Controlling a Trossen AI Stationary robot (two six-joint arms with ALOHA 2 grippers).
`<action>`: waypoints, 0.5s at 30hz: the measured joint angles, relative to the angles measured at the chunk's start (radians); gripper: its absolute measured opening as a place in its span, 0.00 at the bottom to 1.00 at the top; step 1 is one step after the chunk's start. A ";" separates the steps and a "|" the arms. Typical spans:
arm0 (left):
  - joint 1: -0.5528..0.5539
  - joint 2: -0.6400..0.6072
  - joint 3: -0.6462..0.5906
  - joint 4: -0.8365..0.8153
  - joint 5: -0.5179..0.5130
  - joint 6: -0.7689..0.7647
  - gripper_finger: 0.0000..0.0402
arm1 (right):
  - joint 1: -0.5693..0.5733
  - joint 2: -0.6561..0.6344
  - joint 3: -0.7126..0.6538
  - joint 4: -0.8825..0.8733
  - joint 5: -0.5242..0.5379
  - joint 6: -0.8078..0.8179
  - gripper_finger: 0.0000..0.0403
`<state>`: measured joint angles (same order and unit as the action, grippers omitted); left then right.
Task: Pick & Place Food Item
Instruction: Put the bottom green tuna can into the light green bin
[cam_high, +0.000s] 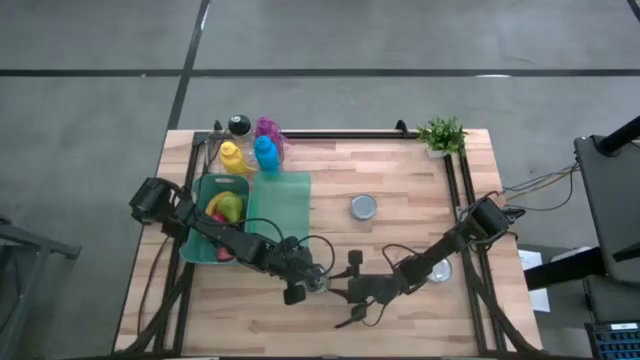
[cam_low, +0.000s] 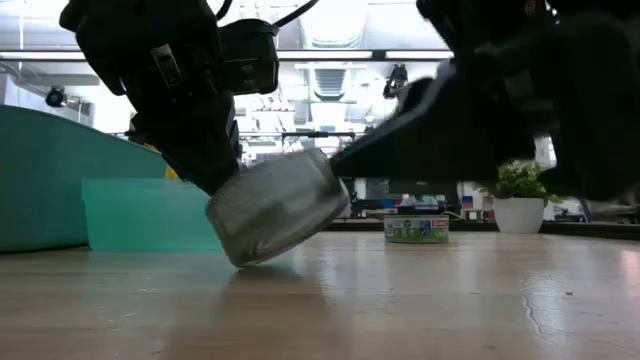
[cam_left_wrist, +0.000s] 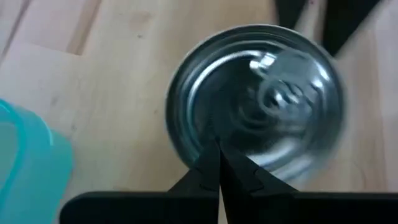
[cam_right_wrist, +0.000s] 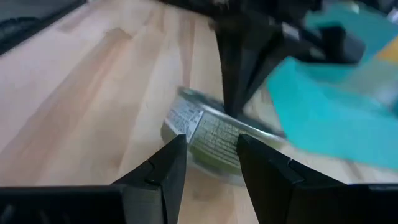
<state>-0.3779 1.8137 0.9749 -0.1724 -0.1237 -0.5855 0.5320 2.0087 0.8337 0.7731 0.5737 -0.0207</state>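
A low silver tin can (cam_high: 318, 283) with a pull-tab lid (cam_left_wrist: 255, 99) and a printed label (cam_right_wrist: 208, 140) stands tilted near the table's front middle. It rests on its lower edge (cam_low: 240, 262), with the side toward the right arm raised. My left gripper (cam_left_wrist: 217, 155) comes from the left, slanting down, and is shut, with its tips on the lid. My right gripper (cam_right_wrist: 210, 146) comes from the right, almost level. Its fingers stand a narrow gap apart at the can's raised side, with nothing between them. My left gripper sets its shut fingertips (cam_left_wrist: 214, 163) on the lid just inside the rim (cam_left_wrist: 186, 140), on the side nearest that arm. They slant down from the table's left. The can leans with its lid turned toward this gripper. My right gripper meets the can's raised upper rim (cam_low: 325, 158) with a fingertip (cam_low: 350, 158), coming almost level from the table's right. The tips lie against the label wall (cam_right_wrist: 211, 130); the can is wider than the gap and is not between them.
A second can (cam_high: 364, 207) stands at mid-table and a third (cam_high: 438, 270) lies by the right forearm. At the left are a teal bin (cam_high: 196, 240) holding fruit and a lower teal container (cam_high: 282, 200). Bottles (cam_high: 250, 150) and a potted plant (cam_high: 442, 135) line the far edge.
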 joint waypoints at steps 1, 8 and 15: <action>0.000 0.000 0.000 0.002 -0.007 -0.001 0.01 | 0.000 -0.001 0.008 0.005 -0.003 -0.013 0.36; 0.001 0.005 0.001 0.014 -0.028 0.005 0.01 | -0.008 0.000 0.049 -0.015 0.002 -0.094 0.36; 0.001 0.005 0.001 0.014 -0.021 0.004 0.01 | -0.017 0.001 0.050 -0.015 -0.004 -0.087 0.36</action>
<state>-0.3771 1.8187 0.9760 -0.1586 -0.1444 -0.5818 0.5149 2.0094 0.8835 0.7586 0.5700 -0.1078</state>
